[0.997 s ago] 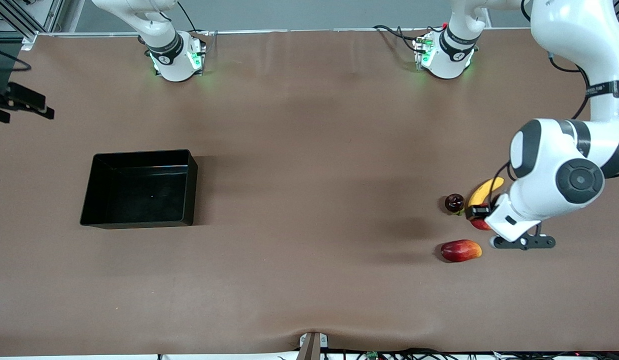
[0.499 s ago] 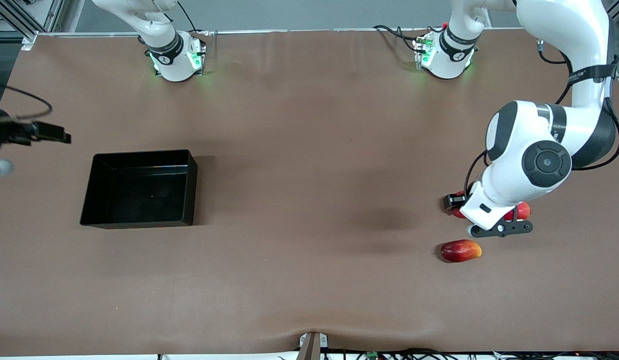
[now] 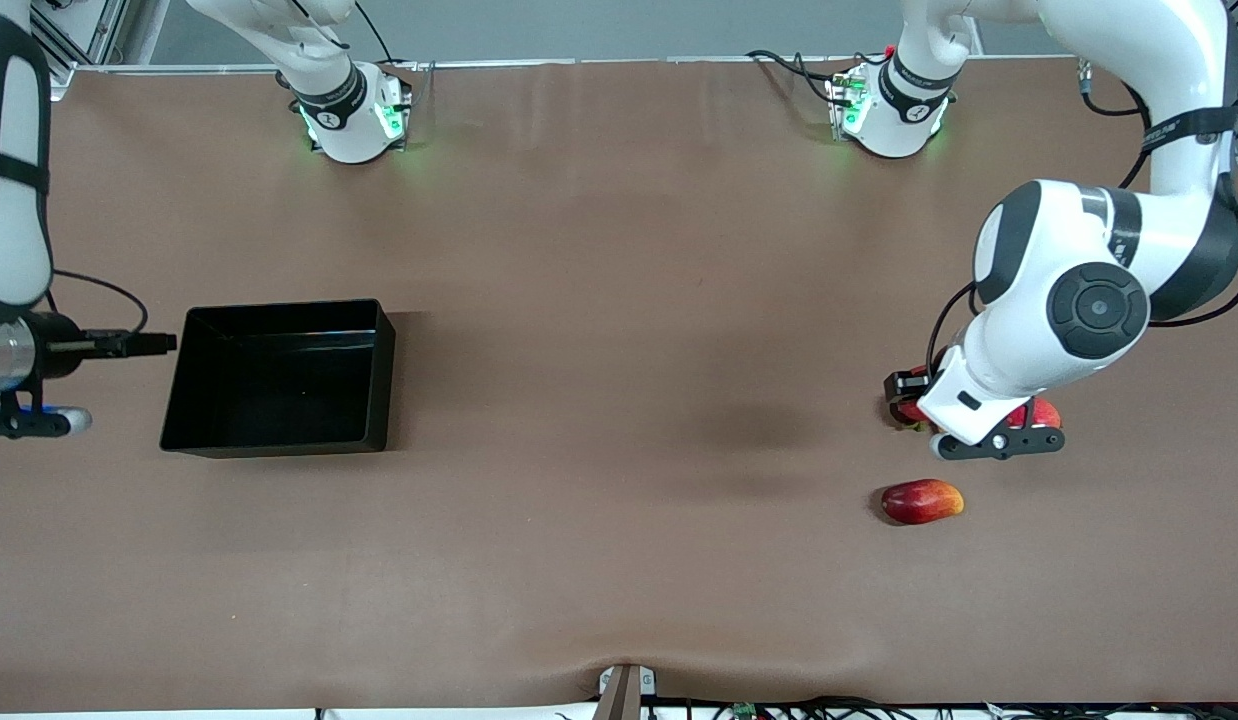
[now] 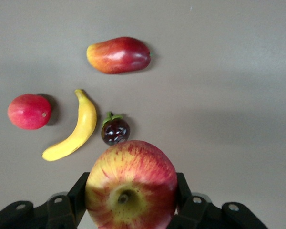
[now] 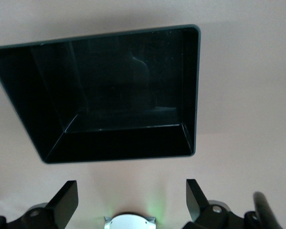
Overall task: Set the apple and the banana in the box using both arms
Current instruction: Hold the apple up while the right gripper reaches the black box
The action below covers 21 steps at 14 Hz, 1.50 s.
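1. Brown table (image 3: pixel 619 400): fills the front view. Both white jointed arms are based along its top edge.
2. Black rectangular shallow plastic box (image 3: pixel 279 378): sits at centre-left of the front view with nothing inside. It also fills the upper part of the right wrist view (image 5: pixel 109 90).
3. Left gripper (image 3: pixel 964 415): seen at the right of the front view, raised over the fruit cluster. In the left wrist view its fingers (image 4: pixel 69 200) are clamped on either side of the round red apple with yellow streaks (image 4: pixel 131 186). The apple hangs clear of the table, judged lifted for carrying to the box.
4. Right gripper (image 3: pixel 129 345): seen at the left edge of the front view, just beside the box wall. Its fingers (image 5: pixel 66 198) stand wide apart with nothing between them. This arm is moving down toward the box.
5. Curved plain yellow banana (image 4: pixel 74 129): lies on the table at centre-left of the left wrist view. It is hidden under the left arm in the front view. It is not yet picked.
6. Other fruit: an elongated dark-red-and-orange fruit (image 3: pixel 921 501), a plain pinkish-red round fruit (image 4: pixel 29 111) and a small dark purple fruit with a green cap (image 4: pixel 115 131) just beside the banana.
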{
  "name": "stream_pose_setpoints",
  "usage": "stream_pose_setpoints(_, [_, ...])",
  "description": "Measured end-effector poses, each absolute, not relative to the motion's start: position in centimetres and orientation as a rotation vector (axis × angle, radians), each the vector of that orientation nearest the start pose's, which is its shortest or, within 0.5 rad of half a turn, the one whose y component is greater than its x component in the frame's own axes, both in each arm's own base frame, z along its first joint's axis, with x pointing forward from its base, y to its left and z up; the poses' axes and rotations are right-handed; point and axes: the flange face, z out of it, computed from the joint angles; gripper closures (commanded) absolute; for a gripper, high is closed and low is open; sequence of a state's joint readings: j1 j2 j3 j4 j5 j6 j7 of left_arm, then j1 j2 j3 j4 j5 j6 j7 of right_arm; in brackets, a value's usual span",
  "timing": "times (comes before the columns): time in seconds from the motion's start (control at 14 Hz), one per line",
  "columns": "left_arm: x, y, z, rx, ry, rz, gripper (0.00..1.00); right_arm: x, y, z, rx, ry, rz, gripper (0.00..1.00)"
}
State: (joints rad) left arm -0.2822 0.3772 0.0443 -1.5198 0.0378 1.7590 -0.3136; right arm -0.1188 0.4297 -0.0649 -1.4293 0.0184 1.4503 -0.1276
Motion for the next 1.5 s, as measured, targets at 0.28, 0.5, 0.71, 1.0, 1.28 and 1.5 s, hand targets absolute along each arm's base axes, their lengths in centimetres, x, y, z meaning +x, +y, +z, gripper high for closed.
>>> stream_pose_setpoints(0.28, [63.1, -15.7, 44.6, -3.036, -0.089, 0.222, 1.00, 62.4, -12.7, 35.2, -3.045, 0.105, 0.527, 0.00])
stream_pose_setpoints(0.5, [63.0, -16.0, 45.9, -3.035, -0.083, 0.230, 1.00, 61.1, -14.9, 30.4, -3.056, 0.044, 0.438, 0.00])
stream_pose_setpoints(0.71, [63.0, -15.9, 46.1, -3.034, -0.087, 0.231, 1.00, 59.4, -17.4, 26.3, -3.064, -0.021, 0.365, 0.07])
stream_pose_setpoints(1.0, [63.1, -15.5, 46.3, -3.036, -0.076, 0.230, 1.00, 58.3, -18.2, 24.0, -3.061, -0.088, 0.342, 0.93])
stream_pose_setpoints(1.28, [63.1, -15.5, 46.4, -3.037, -0.070, 0.227, 1.00, 58.3, -18.2, 24.0, -3.058, -0.101, 0.346, 1.00])
stream_pose_setpoints(1.5, [63.2, -15.3, 46.6, -3.038, -0.076, 0.222, 1.00, 58.2, -17.9, 24.1, -3.042, -0.104, 0.379, 1.00])
